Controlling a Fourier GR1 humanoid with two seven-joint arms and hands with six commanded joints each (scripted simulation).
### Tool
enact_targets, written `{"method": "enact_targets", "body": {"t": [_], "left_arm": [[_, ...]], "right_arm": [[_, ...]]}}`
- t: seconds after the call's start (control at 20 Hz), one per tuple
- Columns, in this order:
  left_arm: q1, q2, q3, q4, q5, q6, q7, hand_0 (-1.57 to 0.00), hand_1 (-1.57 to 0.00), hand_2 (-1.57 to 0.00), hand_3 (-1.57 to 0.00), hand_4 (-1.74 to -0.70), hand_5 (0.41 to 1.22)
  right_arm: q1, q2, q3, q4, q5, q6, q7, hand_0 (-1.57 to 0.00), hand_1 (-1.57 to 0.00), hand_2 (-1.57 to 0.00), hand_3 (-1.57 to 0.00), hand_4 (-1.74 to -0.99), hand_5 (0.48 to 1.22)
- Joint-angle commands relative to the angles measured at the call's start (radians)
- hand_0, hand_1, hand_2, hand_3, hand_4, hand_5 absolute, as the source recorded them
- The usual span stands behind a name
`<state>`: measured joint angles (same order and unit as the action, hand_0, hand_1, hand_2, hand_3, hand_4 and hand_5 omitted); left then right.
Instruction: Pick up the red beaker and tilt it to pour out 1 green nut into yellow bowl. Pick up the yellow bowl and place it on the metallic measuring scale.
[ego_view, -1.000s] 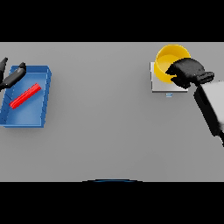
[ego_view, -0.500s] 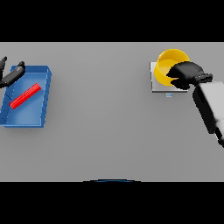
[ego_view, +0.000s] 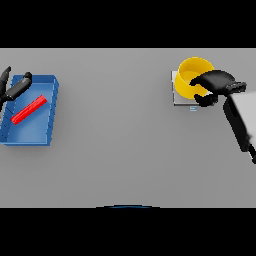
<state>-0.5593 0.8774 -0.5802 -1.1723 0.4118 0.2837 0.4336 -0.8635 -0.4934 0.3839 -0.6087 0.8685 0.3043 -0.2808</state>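
The surface (ego_view: 125, 145) fills the frame from side to side. At the upper right of the frame the scale (ego_view: 178, 98) lies on it, and the bowl (ego_view: 189, 76) stands on the scale. The right hand (ego_view: 216, 84) is at the right side of the bowl, with its fingers over the rim; its arm comes in from the right edge. At the left edge of the frame the tray (ego_view: 35, 130) lies on the surface, well apart from the scale. Inside the tray the beaker (ego_view: 29, 110) lies on its side, slanted. The left hand (ego_view: 15, 90) is over the upper left corner of the tray, just beside the beaker.
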Motion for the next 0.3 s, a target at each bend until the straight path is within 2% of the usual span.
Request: {"method": "enact_targets", "body": {"t": [0.0, 0.25], "left_arm": [[0.002, 0.003, -0.001, -0.001, 0.000, -0.004, 0.000, 0.00, 0.00, 0.00, 0.00, -0.72, 0.700], [0.005, 0.016, 0.011, -0.002, 0.005, -0.006, -0.013, 0.00, 0.00, 0.00, 0.00, -0.72, 0.693]], "right_arm": [[0.003, 0.001, -0.001, -0.005, -0.003, 0.008, 0.010, -0.12, -0.19, -0.31, -0.41, -1.456, 0.827], [0.007, 0.003, -0.005, 0.003, -0.005, 0.029, 0.048, -0.04, -0.06, -0.10, -0.27, -1.410, 0.759]]}}
